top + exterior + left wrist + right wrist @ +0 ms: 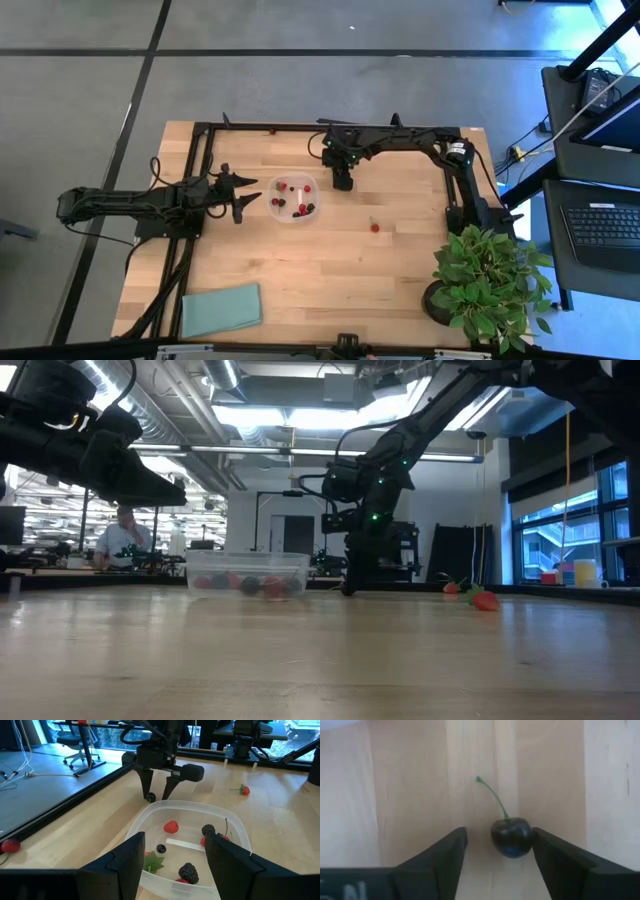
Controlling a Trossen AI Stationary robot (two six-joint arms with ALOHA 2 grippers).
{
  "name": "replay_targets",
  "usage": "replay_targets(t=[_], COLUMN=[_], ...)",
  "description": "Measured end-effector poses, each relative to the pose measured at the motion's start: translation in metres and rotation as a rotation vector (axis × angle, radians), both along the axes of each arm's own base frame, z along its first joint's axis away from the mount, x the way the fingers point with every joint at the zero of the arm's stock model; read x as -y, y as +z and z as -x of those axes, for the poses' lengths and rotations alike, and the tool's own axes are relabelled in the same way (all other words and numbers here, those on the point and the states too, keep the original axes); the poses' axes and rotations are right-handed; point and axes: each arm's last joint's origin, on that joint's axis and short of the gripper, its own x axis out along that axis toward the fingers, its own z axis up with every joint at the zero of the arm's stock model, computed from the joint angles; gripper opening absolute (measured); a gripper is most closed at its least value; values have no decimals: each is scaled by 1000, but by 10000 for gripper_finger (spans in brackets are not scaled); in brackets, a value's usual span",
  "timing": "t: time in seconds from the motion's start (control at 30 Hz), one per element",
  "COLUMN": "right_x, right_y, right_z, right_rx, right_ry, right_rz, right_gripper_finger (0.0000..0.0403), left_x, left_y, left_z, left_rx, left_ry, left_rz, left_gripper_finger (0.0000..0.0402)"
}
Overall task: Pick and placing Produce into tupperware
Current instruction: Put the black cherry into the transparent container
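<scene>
Mostly done: several berries sit in the clear shallow plastic tupperware [293, 198] mid-frame. Right gripper [497, 845], open, straddles a dark stemmed cherry [510, 836]; 1 red strawberry [375, 227] waits right of centre. Left gripper [240, 194] hangs open beside the tub.

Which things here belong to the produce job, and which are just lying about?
Job:
- clear shallow plastic container, berries inside
- dark cherry with green stem, between right gripper fingers
- loose red strawberry

Lying about:
- teal folded cloth
- leafy green potted plant
</scene>
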Motion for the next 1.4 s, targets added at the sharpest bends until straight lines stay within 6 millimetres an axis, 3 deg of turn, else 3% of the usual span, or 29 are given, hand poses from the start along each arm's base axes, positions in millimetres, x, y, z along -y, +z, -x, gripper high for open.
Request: replay_targets(t=[0.53, 0.77, 1.0, 1.13, 1.4], right_x=[-1, -2, -3, -13, -51], right_y=[-1, 16, 59, 78, 87], right_z=[0, 8, 17, 14, -15], right_rx=[-3, -39, 3, 74, 263], right_ry=[-2, -29, -80, -74, 38], right_rz=[-3, 42, 170, 187, 160], right_gripper_finger=[108, 121, 108, 114, 112], left_x=[0, 0, 0, 0, 0], left_y=[0, 0, 0, 0, 0], left_z=[0, 0, 0, 0, 0], left_rx=[0, 0, 0, 0, 1], left_ry=[0, 0, 0, 0, 1], left_rz=[0, 0, 0, 0, 0], left_gripper_finger=[199, 199, 199, 199, 199])
